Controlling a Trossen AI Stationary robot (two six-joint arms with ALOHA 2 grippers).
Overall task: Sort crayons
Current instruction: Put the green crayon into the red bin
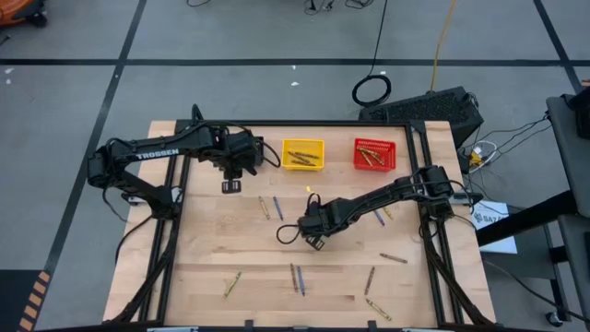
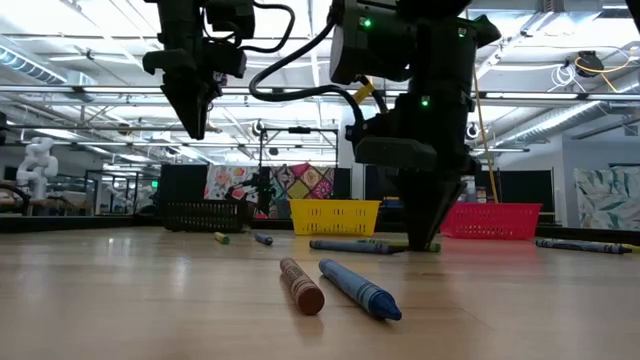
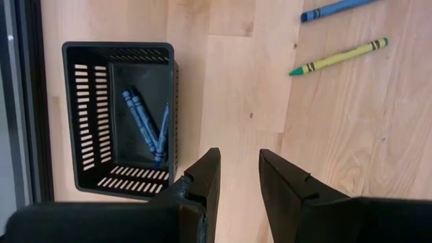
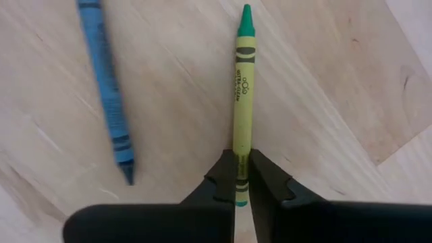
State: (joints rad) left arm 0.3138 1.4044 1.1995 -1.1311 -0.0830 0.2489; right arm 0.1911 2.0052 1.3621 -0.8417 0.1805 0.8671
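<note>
Crayons lie scattered on the wooden table. My right gripper is at the table's middle, its tips down at the wood in the low view, shut on a yellow-green crayon with a green tip. A blue crayon lies beside it. My left gripper is open and empty, well above the table at the far left, beside a black bin that holds a few blue crayons. My right gripper pinches the yellow-green crayon near its blunt end between its two fingers, which come from above and point down. The crayon's long body and green tip reach out past the fingers. It seems to lie flat on the wood.
A yellow bin and a red bin, both with crayons in them, stand at the far edge. Loose crayons lie near the front edge and toward the right. A brown crayon and a blue crayon lie close to the low camera.
</note>
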